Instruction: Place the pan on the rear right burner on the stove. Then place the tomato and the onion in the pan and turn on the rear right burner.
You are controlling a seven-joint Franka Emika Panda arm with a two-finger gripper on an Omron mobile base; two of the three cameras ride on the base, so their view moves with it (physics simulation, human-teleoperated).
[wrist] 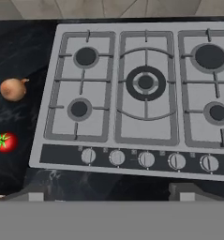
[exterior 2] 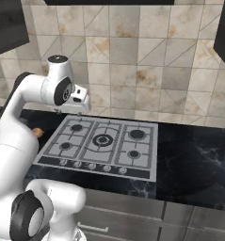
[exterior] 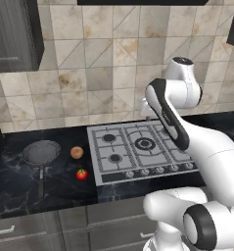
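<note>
The pan (exterior: 41,152), round and dark grey with a long black handle, lies on the black counter left of the stove (exterior: 138,147). To its right are the brownish onion (exterior: 77,152) (wrist: 12,89) and, nearer the front, the red tomato (exterior: 81,174) (wrist: 5,142). My gripper (wrist: 112,193) hovers high above the stove's front edge, looking down, open and with nothing between its fingertips. The rear right burner (wrist: 209,56) (exterior 2: 137,134) is bare under its grate. In the left base view my arm hides it.
A row of knobs (wrist: 146,160) runs along the stove's front strip. The tiled wall (exterior: 104,73) rises behind the counter, with dark cabinets (exterior: 13,34) at the upper left. Black counter (exterior 2: 194,150) stretches right of the stove.
</note>
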